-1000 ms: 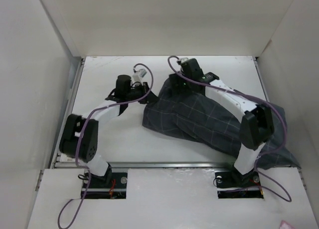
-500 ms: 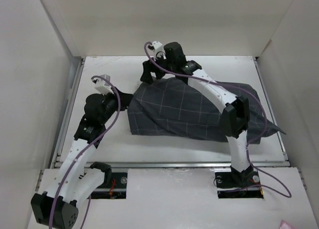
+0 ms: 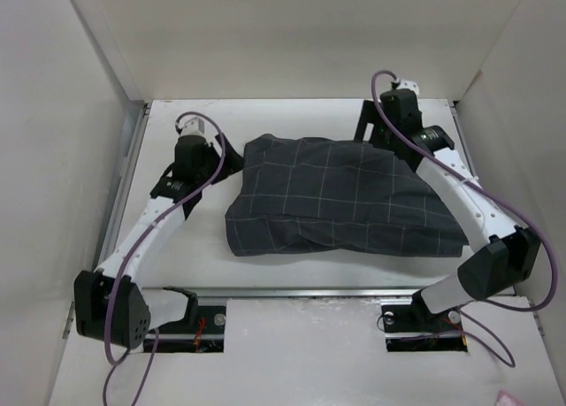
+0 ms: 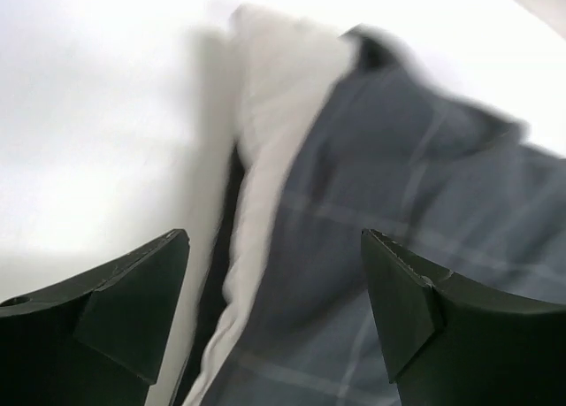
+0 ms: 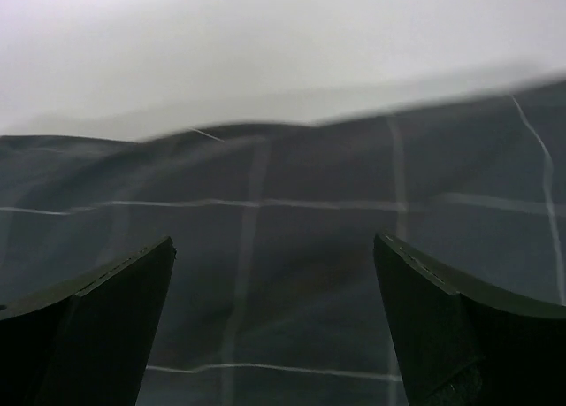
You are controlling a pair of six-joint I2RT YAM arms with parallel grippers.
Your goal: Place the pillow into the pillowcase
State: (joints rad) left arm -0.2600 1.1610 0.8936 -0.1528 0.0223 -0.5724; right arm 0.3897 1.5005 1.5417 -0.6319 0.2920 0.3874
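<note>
The pillowcase (image 3: 340, 198), dark charcoal with a thin light grid, lies plump and spread out mid-table. In the left wrist view an off-white band of the pillow (image 4: 265, 149) shows at the pillowcase's (image 4: 407, 247) left edge; from above the pillow is hidden inside. My left gripper (image 3: 230, 163) hovers at that left edge, and its jaws (image 4: 274, 309) stand open, touching nothing. My right gripper (image 3: 370, 136) is over the back right corner, its jaws (image 5: 274, 317) open above the checked cloth (image 5: 309, 247).
White enclosure walls (image 3: 53, 158) rise on the left, back and right of the white table (image 3: 190, 247). A metal rail (image 3: 292, 291) runs along the near edge, in front of both arm bases. Purple cables (image 3: 531, 229) loop off the arms.
The left gripper has opened and let go of the pillowcase's left edge. The right arm swung from back centre to the back right corner. The pillowcase has settled flatter and squarer.
</note>
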